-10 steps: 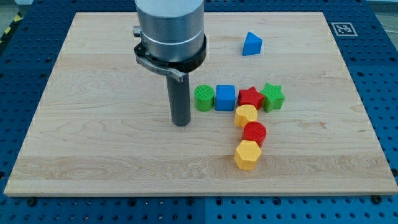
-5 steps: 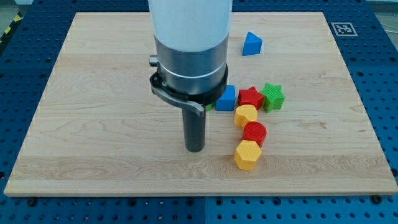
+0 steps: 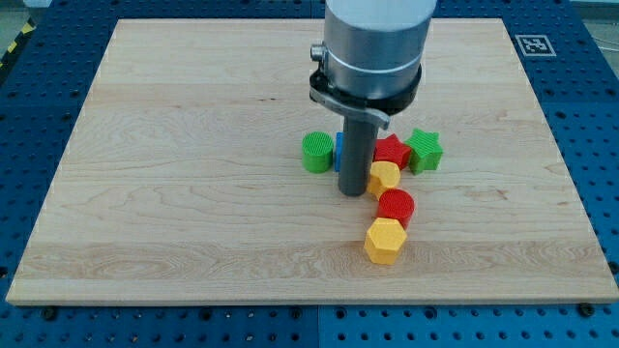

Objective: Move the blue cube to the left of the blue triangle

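Shift: my tip (image 3: 354, 192) has swung from the view's left to just below the blue cube (image 3: 338, 153); ready to push up
Claw: none; bare rod, nothing held

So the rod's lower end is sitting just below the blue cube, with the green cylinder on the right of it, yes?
Not quite. In the camera view my tip is just below the mostly hidden blue cube, but the green cylinder is on the view's left of it, not the right.

Grey cylinder, dark rod (image 3: 355, 155)
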Robot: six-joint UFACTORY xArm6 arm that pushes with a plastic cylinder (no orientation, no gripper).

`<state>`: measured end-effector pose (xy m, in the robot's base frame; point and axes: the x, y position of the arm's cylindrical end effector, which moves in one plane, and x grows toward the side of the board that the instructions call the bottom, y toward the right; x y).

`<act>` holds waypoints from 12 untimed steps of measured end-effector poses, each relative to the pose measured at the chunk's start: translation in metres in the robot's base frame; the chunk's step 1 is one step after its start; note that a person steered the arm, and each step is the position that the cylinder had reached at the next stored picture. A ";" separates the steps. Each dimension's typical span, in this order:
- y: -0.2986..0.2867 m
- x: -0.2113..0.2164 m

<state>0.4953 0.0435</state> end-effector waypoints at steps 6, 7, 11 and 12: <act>0.011 -0.069; 0.018 -0.088; -0.004 -0.093; -0.023 -0.093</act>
<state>0.4022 0.0202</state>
